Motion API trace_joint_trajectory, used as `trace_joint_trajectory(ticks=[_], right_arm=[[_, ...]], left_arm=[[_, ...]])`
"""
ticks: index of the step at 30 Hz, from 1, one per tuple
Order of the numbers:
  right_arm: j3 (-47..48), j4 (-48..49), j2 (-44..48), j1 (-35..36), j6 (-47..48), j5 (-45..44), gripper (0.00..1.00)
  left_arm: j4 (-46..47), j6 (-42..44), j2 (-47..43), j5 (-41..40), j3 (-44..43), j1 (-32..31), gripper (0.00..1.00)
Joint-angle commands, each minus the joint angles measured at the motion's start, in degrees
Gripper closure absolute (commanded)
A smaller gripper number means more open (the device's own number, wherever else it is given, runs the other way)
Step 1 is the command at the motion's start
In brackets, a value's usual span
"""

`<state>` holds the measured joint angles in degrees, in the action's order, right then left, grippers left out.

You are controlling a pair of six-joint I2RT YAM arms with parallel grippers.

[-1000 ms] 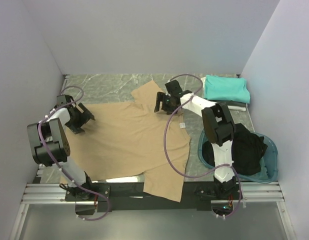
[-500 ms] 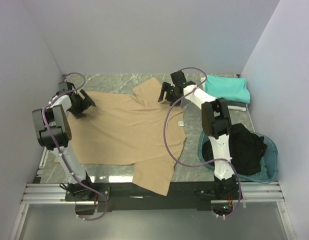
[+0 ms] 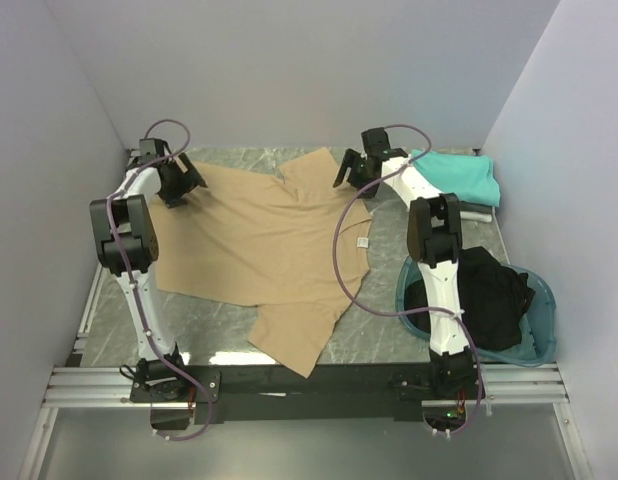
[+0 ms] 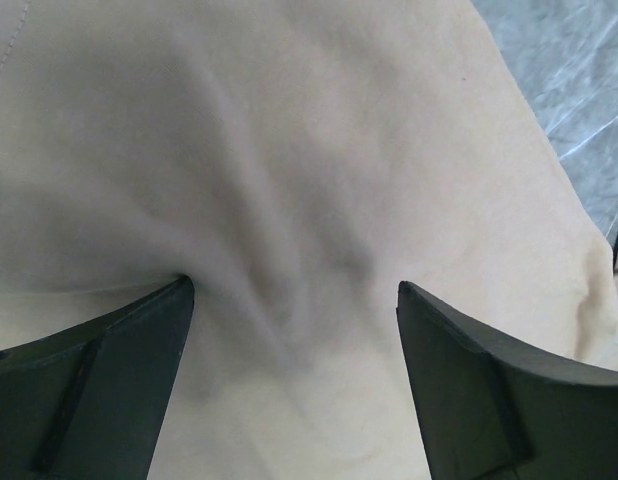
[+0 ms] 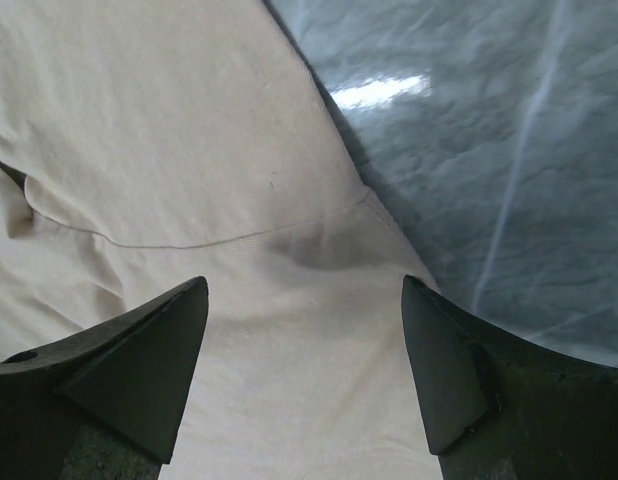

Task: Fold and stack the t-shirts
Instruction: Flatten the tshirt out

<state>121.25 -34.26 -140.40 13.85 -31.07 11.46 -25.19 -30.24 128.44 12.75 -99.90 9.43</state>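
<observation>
left end effector, right end effector moved toward back wall; tan t-shirt dragged along

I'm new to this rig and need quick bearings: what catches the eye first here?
A large tan cloth t-shirt lies spread across the grey marbled table, with the left gripper and right gripper open over its far edge. At the right, a folded teal t-shirt sits toward the back, and a round teal plastic basin holds black cloth.
</observation>
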Motion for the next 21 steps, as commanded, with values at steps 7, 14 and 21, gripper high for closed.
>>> trace_joint_trajectory(ticks=[7, 14, 21], right_arm=[[3.82, -2.74, -1.46, -1.8, 2.15, -1.09, 0.16], [0.75, -0.46, 1.35, -1.8, 4.0, 0.05, 0.16], [-1.98, 0.33, 4.69, -1.37, 7.07, 1.46, 0.16]], left_arm=[[-2.93, 0.09, 1.12, -1.67, 0.4, -1.96, 0.1], [-2.23, -0.35, -9.6, -6.51, 4.09, -1.96, 0.08], [-1.53, -2.54, -27.26, -14.75, 17.25, -0.03, 0.04]])
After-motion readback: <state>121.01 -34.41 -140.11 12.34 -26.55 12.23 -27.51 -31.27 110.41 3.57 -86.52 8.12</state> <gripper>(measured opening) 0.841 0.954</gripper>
